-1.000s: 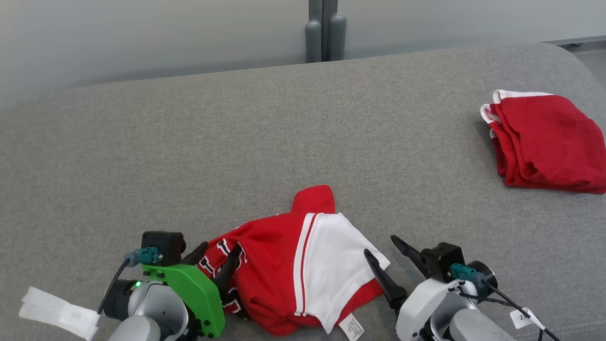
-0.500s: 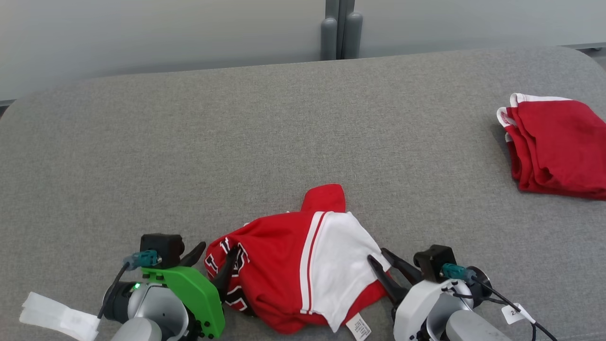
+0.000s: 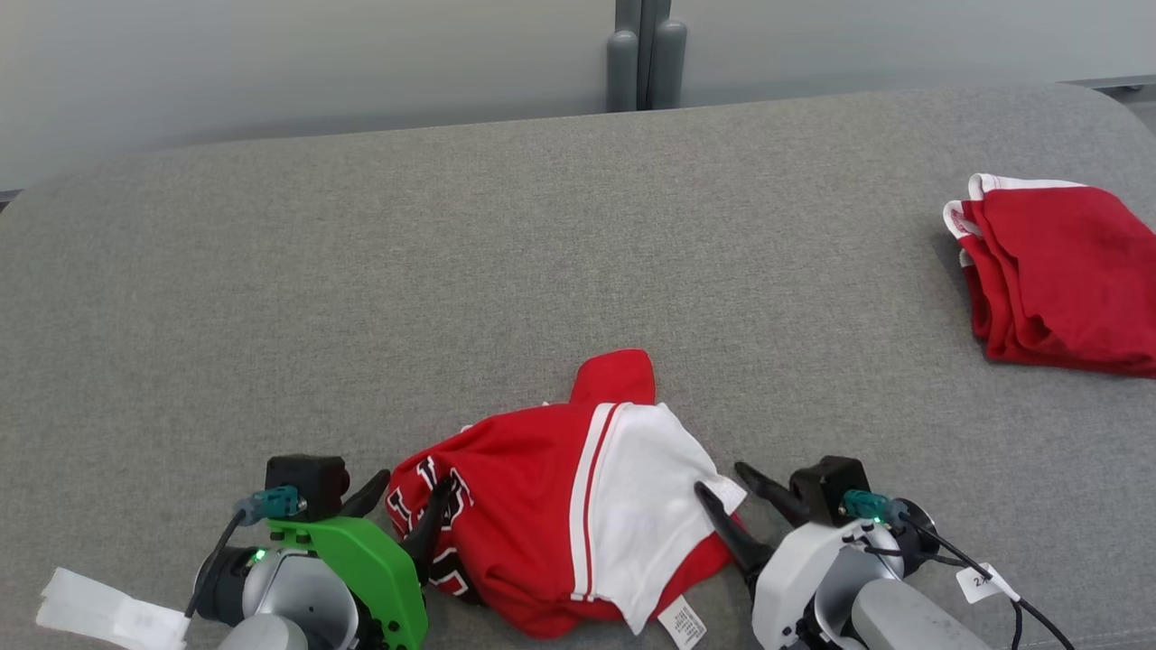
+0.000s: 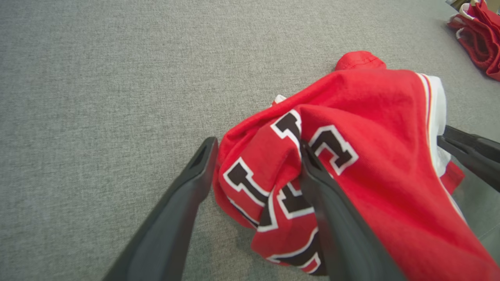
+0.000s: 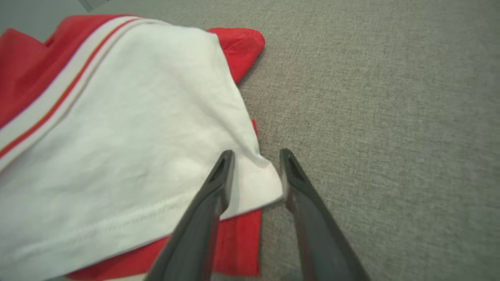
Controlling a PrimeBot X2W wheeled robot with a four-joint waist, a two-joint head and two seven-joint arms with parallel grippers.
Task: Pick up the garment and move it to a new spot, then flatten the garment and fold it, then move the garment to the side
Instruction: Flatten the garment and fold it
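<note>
The garment (image 3: 542, 524) is a crumpled red and white jersey with black letters, lying near the front edge of the grey padded surface (image 3: 452, 271). My left gripper (image 3: 411, 487) stands open at its left edge. In the left wrist view one finger rests on the lettered red cloth (image 4: 371, 136) and the other lies on bare surface; the left gripper (image 4: 257, 146) holds nothing. My right gripper (image 3: 721, 480) is at the garment's right side. In the right wrist view its fingers straddle the white corner (image 5: 117, 128), half narrowed, and the right gripper (image 5: 256, 154) has not pinched the cloth.
A second red garment (image 3: 1057, 271), folded, lies at the far right; it also shows top right in the left wrist view (image 4: 478, 31). A white strip (image 3: 99, 609) hangs by my left arm. A grey post (image 3: 646, 54) stands behind the surface's back edge.
The camera has shifted a little. My right gripper has narrowed from wide open and moved in so its fingers straddle the white corner. The left gripper and the garment stay put.
</note>
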